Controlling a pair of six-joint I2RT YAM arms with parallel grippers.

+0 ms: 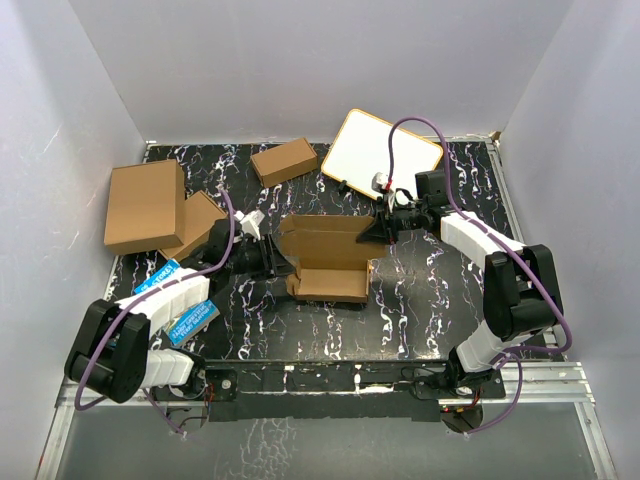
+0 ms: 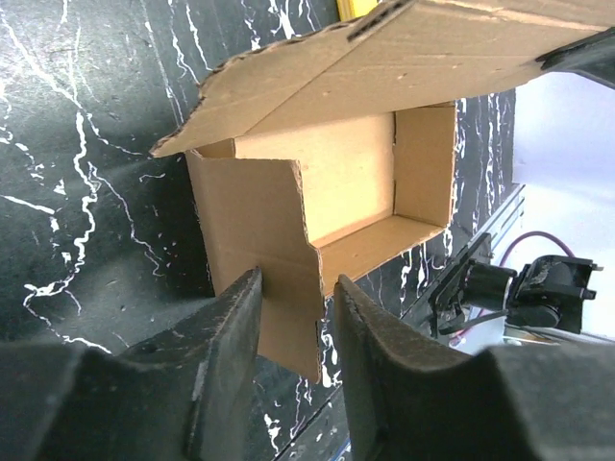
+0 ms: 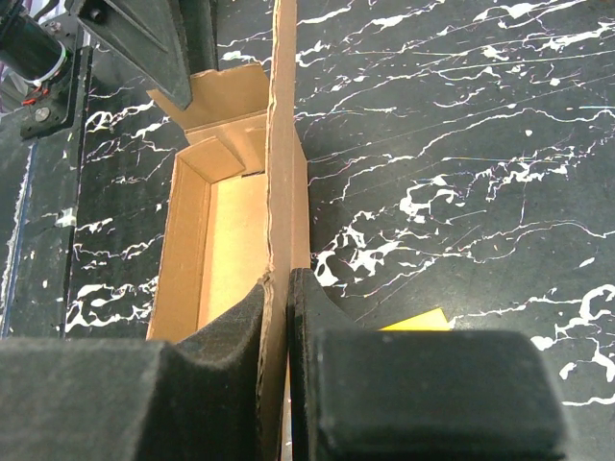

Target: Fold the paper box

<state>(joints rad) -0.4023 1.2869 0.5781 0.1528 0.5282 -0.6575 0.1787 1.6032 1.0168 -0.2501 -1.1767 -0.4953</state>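
The paper box [image 1: 328, 262] lies mid-table as an open brown tray with its lid raised. In the left wrist view the tray [image 2: 365, 182] faces me and its near side flap [image 2: 259, 226] stands between the jaws of my left gripper [image 2: 296, 283]. The jaws are open, and a gap shows between the flap and the right finger [image 2: 370, 336]. From above, the left gripper [image 1: 272, 258] sits at the box's left end. My right gripper [image 1: 378, 232] is at the lid's far right edge. In the right wrist view it [image 3: 279, 279] is shut on the upright lid panel [image 3: 284, 144], beside the tray [image 3: 226, 250].
A bigger brown carton [image 1: 145, 205] and a second carton [image 1: 197, 222] lie at the left. A small closed brown box [image 1: 284, 161] sits at the back. A white board [image 1: 380, 150] leans at the back right. Blue packets [image 1: 192, 320] lie by the left arm.
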